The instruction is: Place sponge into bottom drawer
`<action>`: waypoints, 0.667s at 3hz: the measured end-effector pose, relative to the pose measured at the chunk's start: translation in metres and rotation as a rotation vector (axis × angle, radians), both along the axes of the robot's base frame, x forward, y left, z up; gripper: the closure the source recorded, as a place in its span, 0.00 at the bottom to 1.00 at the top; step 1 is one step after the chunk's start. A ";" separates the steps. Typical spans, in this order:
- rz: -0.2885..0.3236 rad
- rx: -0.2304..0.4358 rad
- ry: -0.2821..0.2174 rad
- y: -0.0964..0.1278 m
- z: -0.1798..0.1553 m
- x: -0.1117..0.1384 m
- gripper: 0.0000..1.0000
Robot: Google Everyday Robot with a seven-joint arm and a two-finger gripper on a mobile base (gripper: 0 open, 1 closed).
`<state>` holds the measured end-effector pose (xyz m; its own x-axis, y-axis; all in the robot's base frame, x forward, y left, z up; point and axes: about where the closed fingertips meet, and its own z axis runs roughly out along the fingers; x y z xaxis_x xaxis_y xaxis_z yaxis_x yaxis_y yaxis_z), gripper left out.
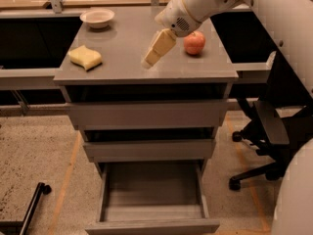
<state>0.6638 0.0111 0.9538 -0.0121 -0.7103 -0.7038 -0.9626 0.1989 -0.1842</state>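
Note:
The pale yellow sponge (85,57) lies on the left part of the grey cabinet top (127,65). My gripper (149,60) hangs over the middle of the top, to the right of the sponge and apart from it, with nothing seen in it. The bottom drawer (152,195) is pulled out and shows an empty grey inside. The two higher drawers stand above it, each slightly out.
A red apple (194,42) sits on the top right of the gripper. A white bowl (97,18) stands at the back left. A black office chair (274,131) is to the right of the cabinet. A black wheeled leg (34,204) lies on the floor at left.

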 end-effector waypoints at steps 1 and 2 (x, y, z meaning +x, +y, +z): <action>-0.037 0.018 0.040 0.002 -0.010 -0.001 0.00; -0.032 0.094 0.051 0.033 -0.024 0.017 0.00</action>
